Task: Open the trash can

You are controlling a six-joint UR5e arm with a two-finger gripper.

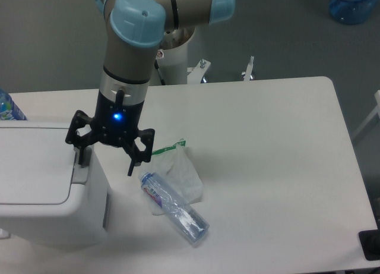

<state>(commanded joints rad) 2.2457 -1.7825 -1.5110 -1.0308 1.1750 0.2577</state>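
bin: white trash can (44, 191) is set at the far left of the tabletop (267, 143), lid shut flat, partly cut off by the frame edge.
push bar: grey bar (79, 173) is seen on the bin's right edge, running front to back.
claw: claw (105, 158) is spread wide, nothing held; one finger is over the bar's back end, the other hangs off the bin, over the tabletop.
key relation: bar lies directly below and slightly left of the claw; a downward press is judged to be needed.
bag: crumpled clear bag (178, 173) lies right of the claw.
bottle: clear bottle (174, 207) lies on its side, long axis diagonal.
writing: bottle label is too blurred to be read.
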